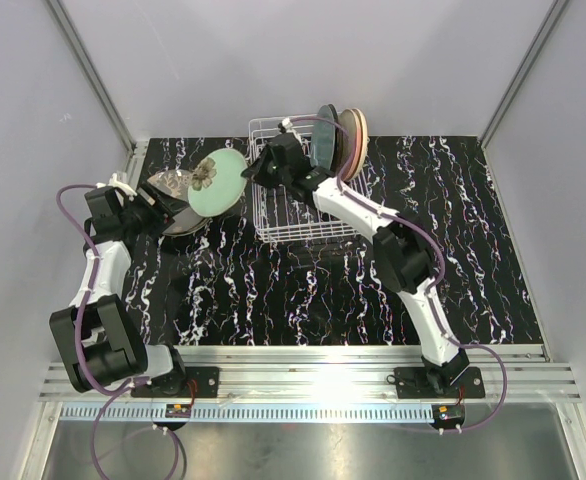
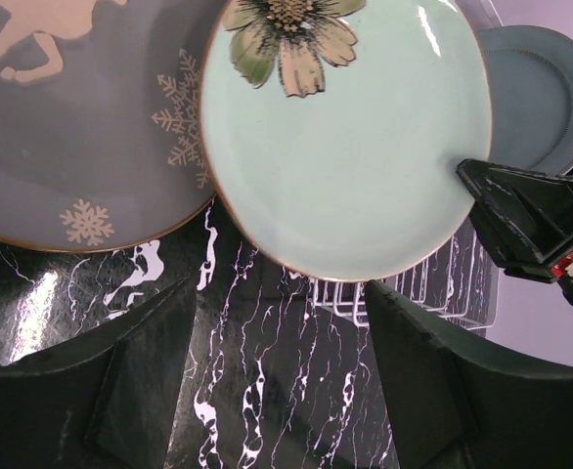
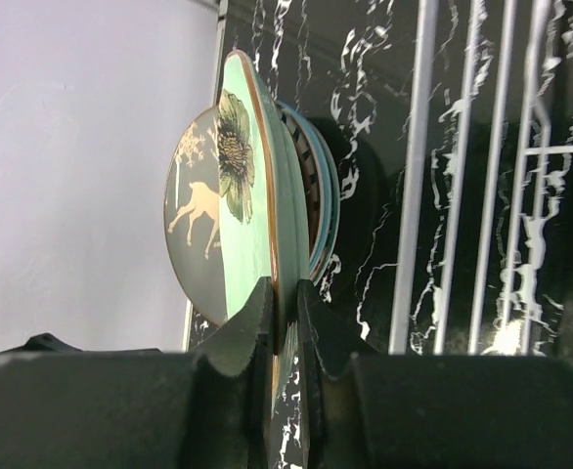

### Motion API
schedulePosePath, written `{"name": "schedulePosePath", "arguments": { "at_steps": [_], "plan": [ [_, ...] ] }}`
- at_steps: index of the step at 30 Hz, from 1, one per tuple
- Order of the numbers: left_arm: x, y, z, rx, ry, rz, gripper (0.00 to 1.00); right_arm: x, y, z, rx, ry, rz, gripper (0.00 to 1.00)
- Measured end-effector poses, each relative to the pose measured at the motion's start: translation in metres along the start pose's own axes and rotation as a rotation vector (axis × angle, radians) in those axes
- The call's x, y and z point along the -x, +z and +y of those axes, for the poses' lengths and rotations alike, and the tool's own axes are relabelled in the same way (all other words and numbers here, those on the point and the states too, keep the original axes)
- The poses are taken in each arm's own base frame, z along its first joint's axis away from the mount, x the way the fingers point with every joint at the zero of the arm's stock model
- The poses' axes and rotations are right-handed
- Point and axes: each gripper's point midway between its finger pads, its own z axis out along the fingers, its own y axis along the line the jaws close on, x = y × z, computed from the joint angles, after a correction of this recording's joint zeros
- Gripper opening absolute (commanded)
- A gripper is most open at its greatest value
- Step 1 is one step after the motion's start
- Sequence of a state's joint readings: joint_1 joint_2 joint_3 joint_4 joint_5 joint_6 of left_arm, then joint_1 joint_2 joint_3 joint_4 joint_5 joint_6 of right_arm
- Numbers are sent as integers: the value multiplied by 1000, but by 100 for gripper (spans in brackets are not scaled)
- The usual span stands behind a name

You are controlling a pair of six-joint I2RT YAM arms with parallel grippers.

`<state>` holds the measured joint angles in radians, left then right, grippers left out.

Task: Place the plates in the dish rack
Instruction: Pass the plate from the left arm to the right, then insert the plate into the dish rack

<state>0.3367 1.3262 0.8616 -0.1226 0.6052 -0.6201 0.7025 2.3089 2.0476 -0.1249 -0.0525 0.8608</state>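
Note:
My right gripper is shut on the rim of a mint-green floral plate, holding it on edge just left of the white wire dish rack. The right wrist view shows both fingers of that gripper pinching the plate's rim. Behind the plate, a grey-brown deer plate tops a stack of plates at the left. My left gripper stands open to the left of the mint plate, with nothing between its fingers. Several plates stand upright at the rack's right, in dark teal, brown and orange.
The rack stands at the back middle of the black marbled table. Grey walls close in the left, back and right. The right arm stretches across the rack's front right corner.

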Motion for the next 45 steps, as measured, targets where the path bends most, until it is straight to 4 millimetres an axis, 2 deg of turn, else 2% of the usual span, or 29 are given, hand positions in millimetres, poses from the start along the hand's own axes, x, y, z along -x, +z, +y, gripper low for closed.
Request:
{"name": "schedulePosePath", "arguments": {
  "at_steps": [5, 10, 17, 20, 23, 27, 37, 41, 45],
  "plan": [
    [-2, 0, 3, 14, -4, 5, 73, 21, -13, -3, -12, 5, -32, 0],
    [-1, 0, 4, 21, 3, 2, 73, 55, -40, -5, -35, -17, -77, 0],
    [-4, -1, 9, 44, 0, 9, 73, 128, -105, -23, -137, -104, -223, 0],
    [-5, -2, 10, 50, -4, 13, 73, 151, -131, -35, -187, -134, -277, 0],
    [-6, -2, 10, 52, -6, 15, 73, 164, -152, -48, -249, -184, -312, 0],
    [-7, -3, 9, 52, -7, 16, 73, 164, -165, -60, -312, -248, -308, 0],
    [-5, -6, 9, 62, 15, 5, 73, 139, -171, -98, -464, -370, -221, 0],
    [-4, -7, 9, 62, 20, 0, 73, 132, -175, -100, -524, -454, -210, 0],
    [-4, -7, 9, 62, 22, 0, 73, 126, -176, -91, -559, -543, -206, 0]
  ]
}}
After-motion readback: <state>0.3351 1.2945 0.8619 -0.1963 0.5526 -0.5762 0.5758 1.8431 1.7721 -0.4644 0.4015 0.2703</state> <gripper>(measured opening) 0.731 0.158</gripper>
